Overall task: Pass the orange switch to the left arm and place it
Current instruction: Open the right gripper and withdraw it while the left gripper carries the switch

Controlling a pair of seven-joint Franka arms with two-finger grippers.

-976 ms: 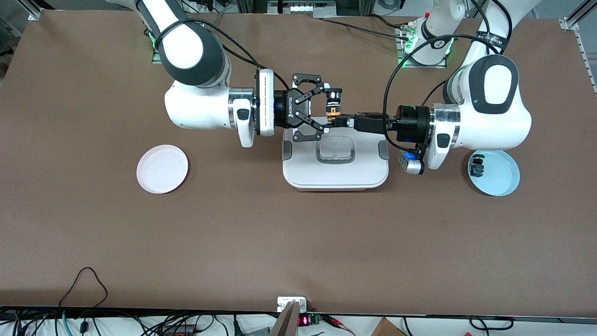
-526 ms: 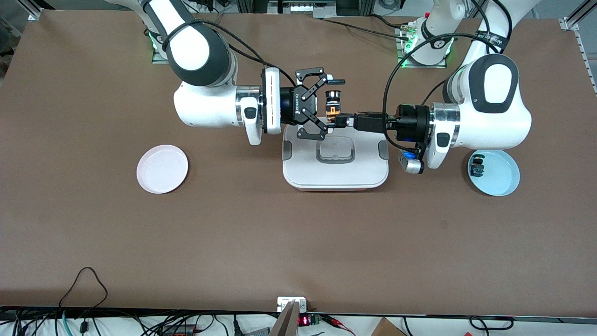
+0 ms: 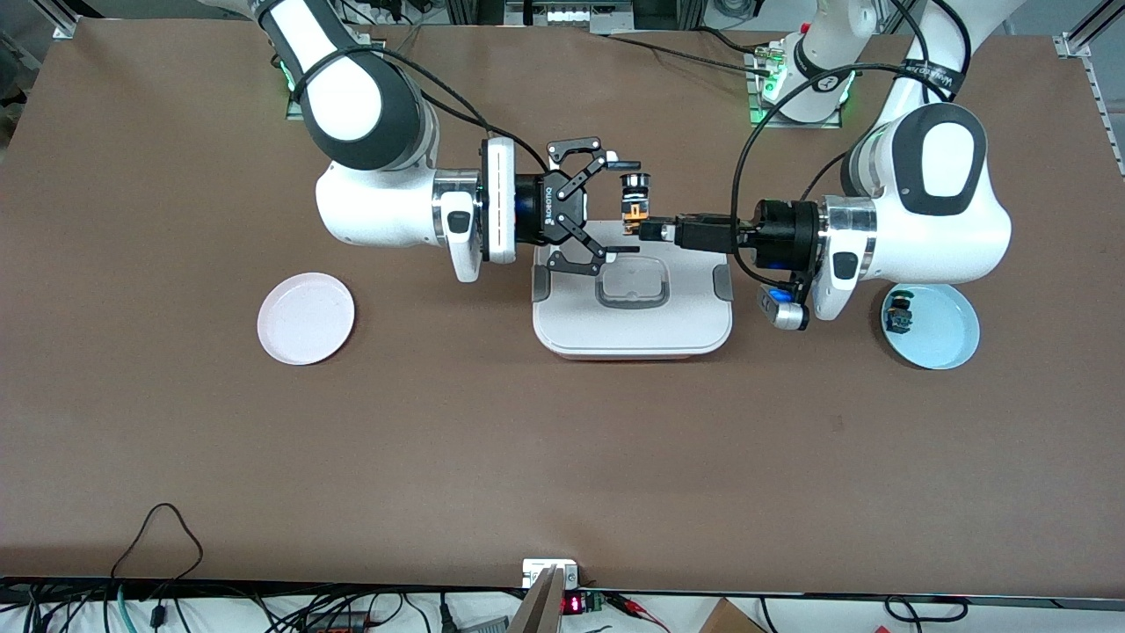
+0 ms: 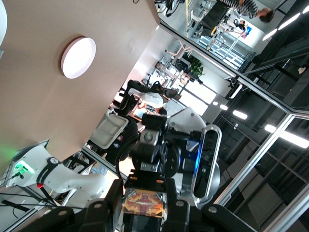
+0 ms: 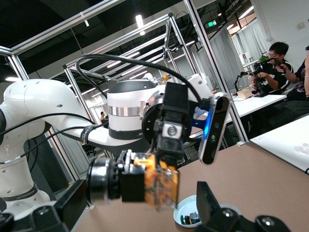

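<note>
Switch: orange switch (image 3: 633,209) hangs over the white lidded box (image 3: 632,299), at its edge farther from the front camera.
Left gripper (image 3: 649,229): clamped on the switch's orange body.
Right gripper (image 3: 622,207): over the box, fingers spread wide around the switch, not touching.

The right arm's tool (image 3: 620,207), partly open around the orange switch (image 3: 633,207) a second ago, has spread its fingers wide. The left arm's tool (image 3: 649,230), clamped on the switch, has shifted slightly right.
</note>
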